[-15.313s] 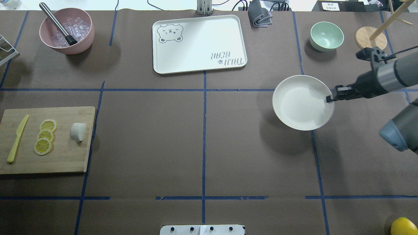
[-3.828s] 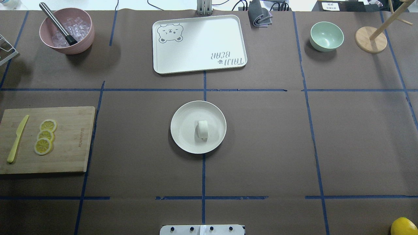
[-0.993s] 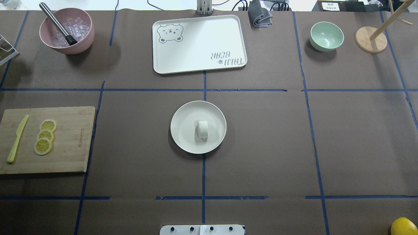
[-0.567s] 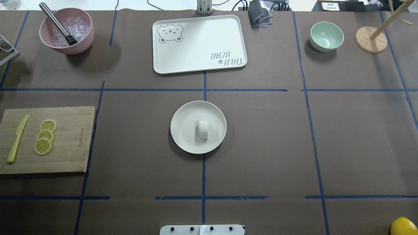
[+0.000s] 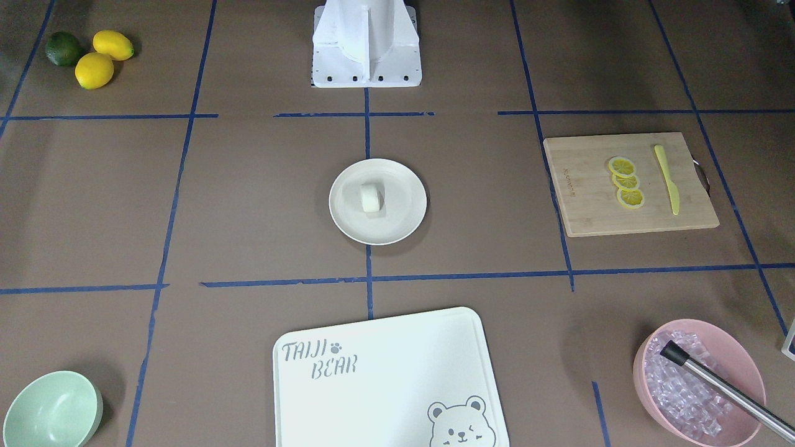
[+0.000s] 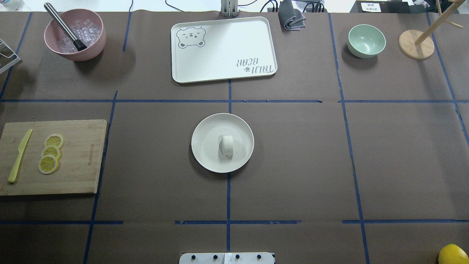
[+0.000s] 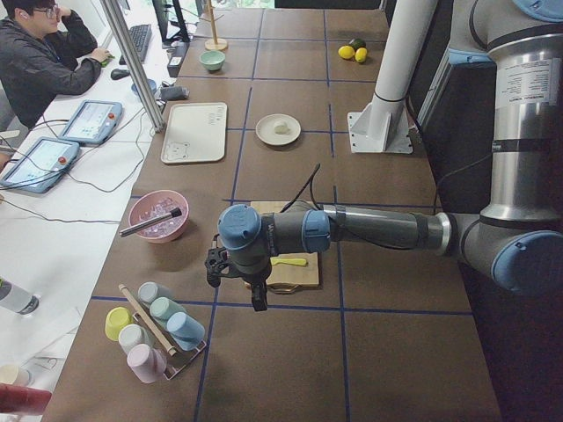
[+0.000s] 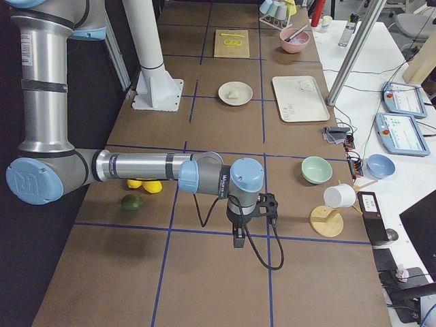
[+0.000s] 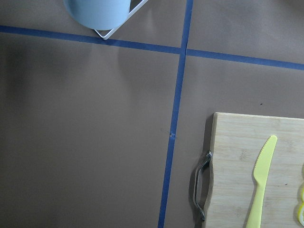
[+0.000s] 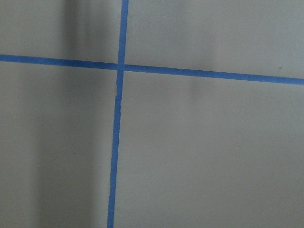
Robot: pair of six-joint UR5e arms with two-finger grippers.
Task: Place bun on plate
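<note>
The bun (image 6: 227,145), a small plain white lump like a short cylinder with rounded edges, lies on its side on the plate (image 6: 205,157), just off the plate's middle toward 4 o'clock in the overhead view, its length running from 12 to 6 o'clock. The plate sits mid-table, with the cutting board (image 6: 73,176) and its lemon slices (image 6: 51,152) well apart at 9 o'clock and the tray (image 6: 220,47) at 12 o'clock. The left gripper (image 7: 259,301) and the right gripper (image 8: 238,240) hang well away from the plate and show only in the side views, so I cannot tell how their jaws stand.
</note>
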